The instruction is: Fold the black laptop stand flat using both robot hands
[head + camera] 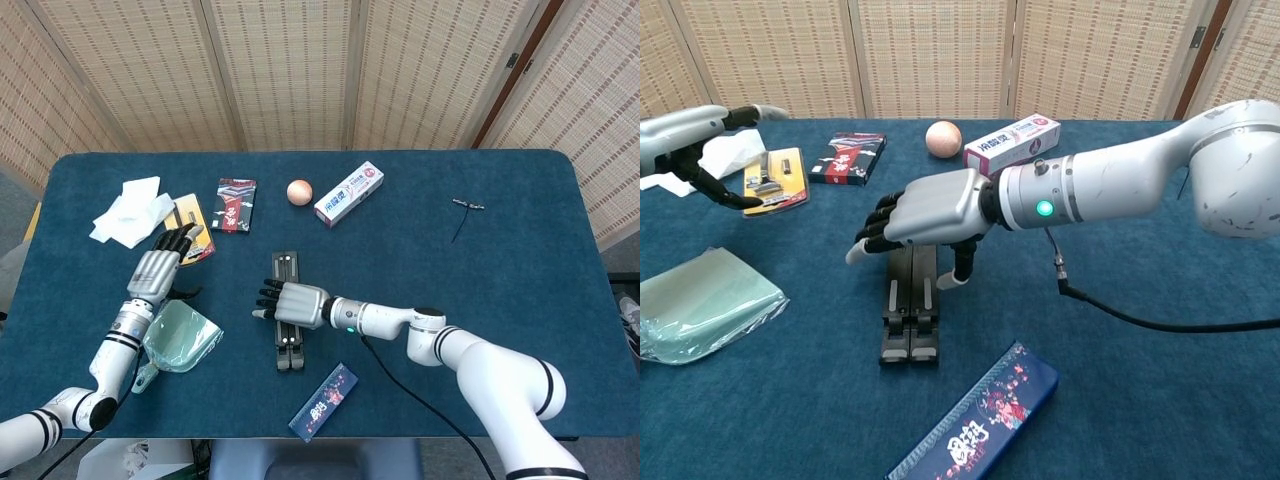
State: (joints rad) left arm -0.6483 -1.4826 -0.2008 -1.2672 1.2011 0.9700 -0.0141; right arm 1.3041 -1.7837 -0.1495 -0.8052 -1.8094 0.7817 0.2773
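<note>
Black and slim, the laptop stand (286, 312) lies near the middle of the blue table (500, 260), its two bars drawn together side by side and flat on the cloth, so the folding looks close to done; what may be left, as I judge it, is a last press to seat the bars and the hand's retreat. Over the stand's far half hovers the right hand (294, 304), palm down, fingers stretched and slightly spread, pinching nothing. From the chest camera the thumb (962, 270) reaches down beside the stand's right bar, a detail the overhead view hides beneath the palm; whether it touches the bar I cannot tell. Well to the left of the stand, the left hand (160, 262) hangs near the yellow card (193, 228), taking no part yet. Overhead its fingers point away, close together, while the chest view shows a straight, pale-tipped finger and the dark thumb at the card's edge, and I cannot tell if they touch it. Just short of the stand, toward the robot, lies a blue patterned box (980, 418)
</note>
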